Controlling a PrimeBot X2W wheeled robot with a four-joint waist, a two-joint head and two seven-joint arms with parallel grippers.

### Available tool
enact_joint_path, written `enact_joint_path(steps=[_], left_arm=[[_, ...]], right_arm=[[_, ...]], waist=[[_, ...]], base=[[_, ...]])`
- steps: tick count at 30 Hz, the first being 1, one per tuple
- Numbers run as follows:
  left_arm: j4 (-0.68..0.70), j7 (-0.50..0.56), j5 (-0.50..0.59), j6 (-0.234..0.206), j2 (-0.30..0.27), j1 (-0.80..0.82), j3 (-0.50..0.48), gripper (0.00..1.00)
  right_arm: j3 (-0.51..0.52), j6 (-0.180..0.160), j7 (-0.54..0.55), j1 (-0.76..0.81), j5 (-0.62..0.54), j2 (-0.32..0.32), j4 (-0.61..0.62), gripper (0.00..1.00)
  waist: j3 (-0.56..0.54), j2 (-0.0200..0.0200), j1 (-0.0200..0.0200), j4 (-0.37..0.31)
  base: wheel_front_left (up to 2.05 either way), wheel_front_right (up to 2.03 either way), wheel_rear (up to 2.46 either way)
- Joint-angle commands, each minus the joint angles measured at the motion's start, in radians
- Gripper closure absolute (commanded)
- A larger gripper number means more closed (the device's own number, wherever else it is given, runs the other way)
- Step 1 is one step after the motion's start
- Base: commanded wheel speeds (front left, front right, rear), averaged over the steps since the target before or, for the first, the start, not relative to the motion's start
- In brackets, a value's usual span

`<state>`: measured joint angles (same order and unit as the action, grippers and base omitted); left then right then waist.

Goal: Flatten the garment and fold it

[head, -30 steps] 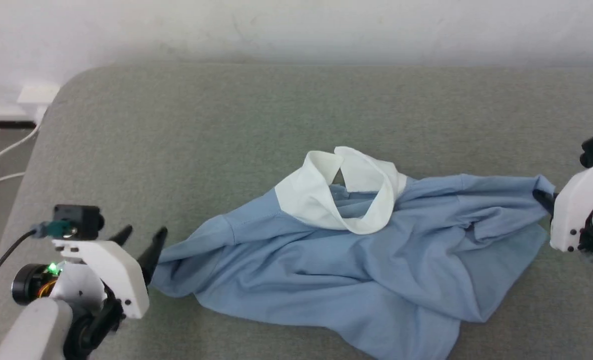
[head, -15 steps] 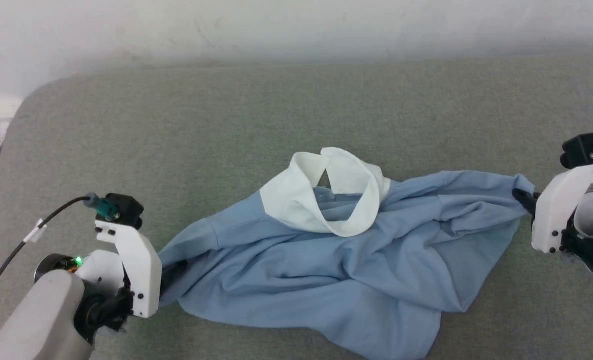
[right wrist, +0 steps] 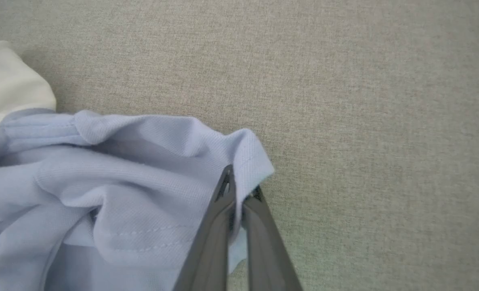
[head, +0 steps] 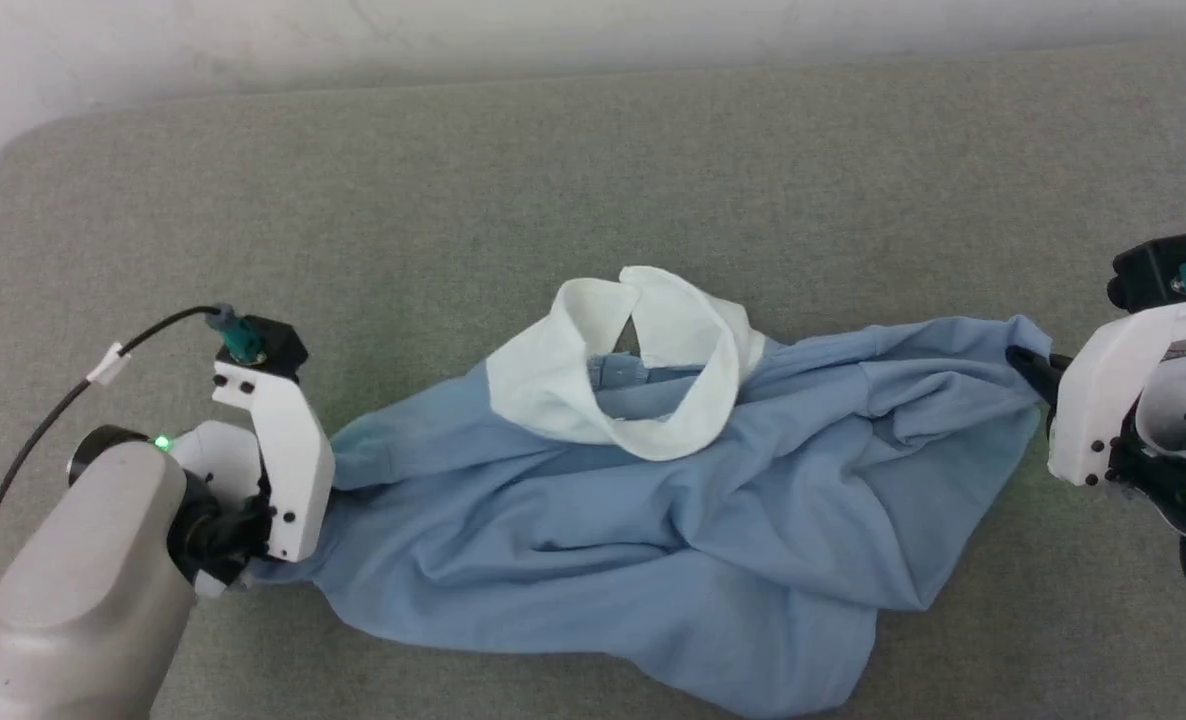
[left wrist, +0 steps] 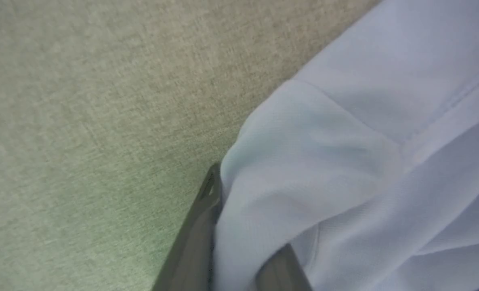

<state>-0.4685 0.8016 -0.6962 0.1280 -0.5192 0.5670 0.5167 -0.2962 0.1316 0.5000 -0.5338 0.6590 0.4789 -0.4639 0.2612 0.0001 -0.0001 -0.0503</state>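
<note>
Shirt pinched at both ends now: left gripper just closes on it, right gripper stays clamped, so stretching's next.

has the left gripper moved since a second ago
Yes. Against the shirt, the left gripper has gone down and to the right: its open fingers stood at the sleeve edge, and now they close on the sleeve.
</note>
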Motion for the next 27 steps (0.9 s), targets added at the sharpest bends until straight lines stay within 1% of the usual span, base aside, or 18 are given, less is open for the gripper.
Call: enact_joint_path(steps=[1,4,7,11,15,19,21,23,27], left_arm=[[-0.054,0.017,0.004,0.001,0.037,-0.066,0.057,1.0],[-0.058,0.001,0.001,0.002,0.035,-0.051,0.074,1.0],[-0.051,-0.068,0.007,0.001,0.034,-0.022,0.058,1.0],[-0.053,-0.194,0.031,-0.033,0.051,0.039,0.017,1.0],[-0.07,-0.302,0.067,-0.072,0.061,0.128,-0.017,1.0],[-0.111,-0.368,0.103,-0.109,0.074,0.241,-0.036,1.0],[-0.143,-0.397,0.115,-0.117,0.082,0.31,-0.046,1.0],[-0.174,-0.427,0.137,-0.129,0.086,0.386,-0.051,1.0],[-0.221,-0.502,0.186,-0.134,0.087,0.548,-0.053,1.0]], right_arm=[[0.003,-0.001,-0.005,-0.004,-0.009,-0.002,0.007,1.0],[0.007,-0.001,-0.011,0.005,-0.009,-0.001,0.018,1.0],[0.021,-0.001,-0.029,0.014,-0.01,0.005,0.026,1.0],[0.04,-0.001,-0.058,0.013,-0.03,0.018,0.03,1.0],[0.064,-0.001,-0.076,-0.032,-0.054,0.028,0.016,1.0],[0.087,-0.001,-0.099,-0.134,-0.085,0.032,-0.025,1.0],[0.095,-0.001,-0.117,-0.204,-0.101,0.031,-0.057,1.0],[0.097,-0.001,-0.133,-0.284,-0.111,0.028,-0.086,1.0],[0.103,-0.001,-0.189,-0.458,-0.132,0.022,-0.146,1.0]], waist=[[-0.009,-0.0001,0.0001,0.004],[-0.033,-0.0001,0.0001,0.014],[-0.067,-0.0001,0.0001,0.033],[-0.119,-0.0001,0.0001,0.057],[-0.167,-0.0001,0.0001,0.061],[-0.174,-0.0001,0.0001,0.049],[-0.162,-0.0001,0.0001,0.04],[-0.131,-0.0001,0.0001,0.027],[-0.047,-0.0001,0.0001,0.003]], base=[[0.0,0.0,0.0],[0.0,0.0,0.0],[0.0,0.0,0.0],[0.0,0.0,0.0],[0.0,0.0,0.0],[0.0,0.0,0.0],[0.0,0.0,0.0],[0.0,0.0,0.0],[0.0,0.0,0.0]])
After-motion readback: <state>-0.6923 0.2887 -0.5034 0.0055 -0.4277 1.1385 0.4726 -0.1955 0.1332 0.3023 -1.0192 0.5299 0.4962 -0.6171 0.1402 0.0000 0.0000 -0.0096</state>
